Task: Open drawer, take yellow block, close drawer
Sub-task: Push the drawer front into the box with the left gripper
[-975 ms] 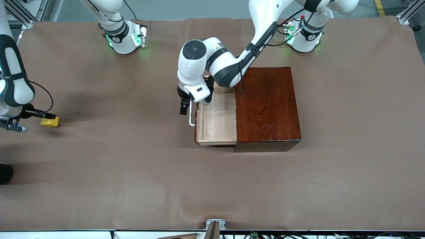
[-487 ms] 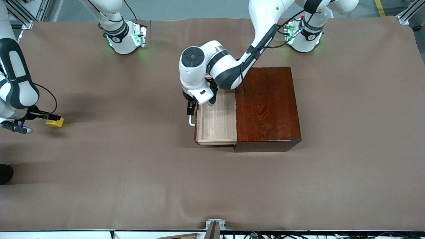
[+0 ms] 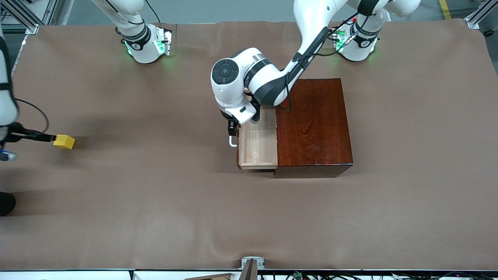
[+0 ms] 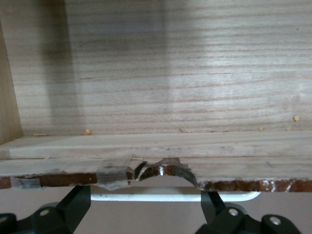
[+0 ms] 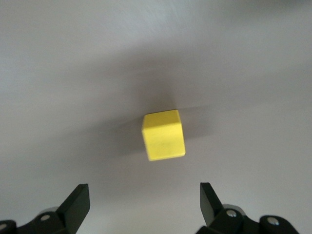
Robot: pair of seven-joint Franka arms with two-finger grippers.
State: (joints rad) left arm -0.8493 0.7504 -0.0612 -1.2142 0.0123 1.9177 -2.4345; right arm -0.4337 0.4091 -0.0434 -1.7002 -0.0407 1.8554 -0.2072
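The yellow block (image 3: 64, 141) (image 5: 164, 135) lies alone on the brown table cloth toward the right arm's end. My right gripper (image 5: 141, 204) hangs over it, open, with both fingers clear of the block. The drawer (image 3: 258, 144) stands partly out of the mahogany box (image 3: 313, 124), and its pale tray (image 4: 185, 73) holds only a few crumbs. My left gripper (image 3: 232, 127) (image 4: 141, 204) is open at the drawer's front. Its fingers stand wide apart along the outer side of the white handle (image 3: 232, 142) (image 4: 175, 196).
The two arm bases (image 3: 146, 44) (image 3: 356, 44) stand along the table edge farthest from the front camera. The left arm's forearm (image 3: 272, 83) crosses over the box's corner. Brown cloth (image 3: 155, 202) covers the table.
The right gripper has opened, let go of the yellow block on the table and drawn away from it. The left gripper moved onto the handle and the drawer slid partway into the box.
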